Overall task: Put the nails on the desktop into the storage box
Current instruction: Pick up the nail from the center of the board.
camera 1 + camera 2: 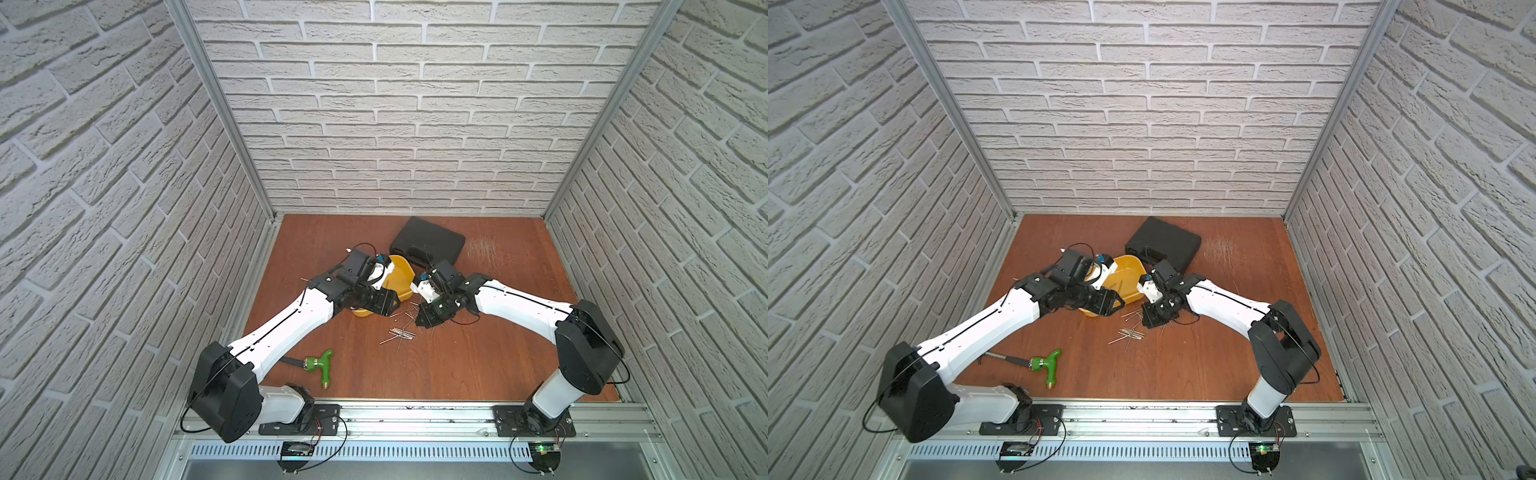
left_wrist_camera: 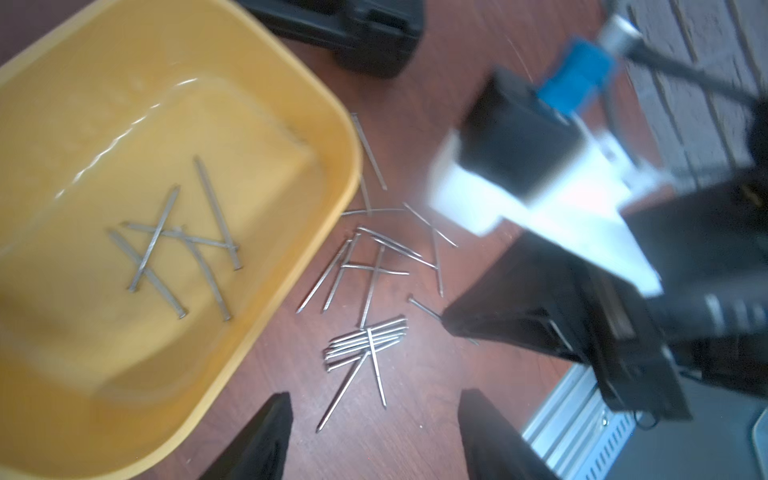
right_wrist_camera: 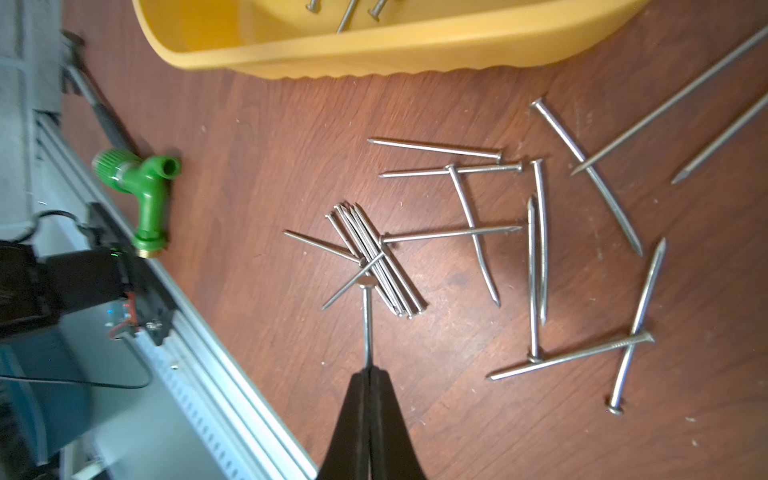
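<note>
White brick-pattern walls [image 1: 415, 124] close in three sides of the scratched reddish desktop [image 1: 478, 365]. A black case [image 1: 428, 239] lies at the back, with the yellow box [image 1: 401, 274] just in front of it, mid-board. The left gripper [image 2: 374, 440] hangs with jaws wide and empty. The right gripper [image 3: 367, 374] is pinched tight on one nail [image 3: 365, 320]. A green tap [image 1: 320, 365] lies near the front. Loose nails [image 1: 401, 334] lie on the board beside the box, and a few are inside it.

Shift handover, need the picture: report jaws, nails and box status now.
Left jaws open, empty. Right jaws shut on one nail. Few nails in yellow box, bigger pile loose on desktop. Nothing blocking the box.
</note>
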Robot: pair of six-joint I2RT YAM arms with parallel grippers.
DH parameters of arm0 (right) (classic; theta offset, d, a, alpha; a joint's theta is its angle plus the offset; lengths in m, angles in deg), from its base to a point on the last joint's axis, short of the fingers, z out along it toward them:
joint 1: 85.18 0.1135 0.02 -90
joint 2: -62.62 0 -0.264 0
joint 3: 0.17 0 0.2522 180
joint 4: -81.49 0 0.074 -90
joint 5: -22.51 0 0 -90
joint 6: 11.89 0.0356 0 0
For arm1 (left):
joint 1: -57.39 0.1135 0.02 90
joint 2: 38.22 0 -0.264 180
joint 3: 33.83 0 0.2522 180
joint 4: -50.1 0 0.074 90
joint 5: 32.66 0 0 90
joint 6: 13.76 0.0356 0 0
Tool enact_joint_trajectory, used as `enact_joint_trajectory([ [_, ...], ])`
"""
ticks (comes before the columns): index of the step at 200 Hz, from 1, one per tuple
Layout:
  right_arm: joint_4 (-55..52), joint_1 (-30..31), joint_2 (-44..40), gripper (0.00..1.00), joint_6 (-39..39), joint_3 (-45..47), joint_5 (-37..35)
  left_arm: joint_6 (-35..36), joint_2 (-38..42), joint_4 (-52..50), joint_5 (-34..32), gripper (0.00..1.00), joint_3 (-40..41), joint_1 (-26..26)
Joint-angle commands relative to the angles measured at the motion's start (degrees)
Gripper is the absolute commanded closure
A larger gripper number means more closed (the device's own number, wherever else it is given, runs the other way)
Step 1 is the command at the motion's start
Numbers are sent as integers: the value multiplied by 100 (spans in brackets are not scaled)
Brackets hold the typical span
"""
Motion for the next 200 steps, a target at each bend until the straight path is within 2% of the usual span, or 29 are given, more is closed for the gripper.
enact_joint_trajectory([
  [1,269,-236,-341,98,553,218,1147,1773,-179,-341,-753,24,-311,-507],
  [20,243,-371,-517,98,577,371,1439,2927,-250,-464,-1319,15,-389,-809],
  [29,215,-419,-565,98,558,441,1556,3337,-258,-442,-1543,3,-392,-872],
  [47,58,-449,-601,98,431,511,1696,4074,-221,-196,-2110,2,-273,-903],
  [74,157,-465,-637,98,471,655,1977,5732,233,414,-1726,2,458,-904],
  [98,391,-466,-639,98,628,719,2326,6625,777,1452,-1383,2,1203,-901],
  [129,469,-465,-494,98,686,574,2572,7152,793,1799,-1296,11,1275,-917],
  [154,569,-461,-337,98,788,457,2756,7442,758,2124,-1223,13,1337,-941],
  [200,609,-466,-296,98,906,226,2941,7900,634,1819,-1072,21,1161,-1072],
])
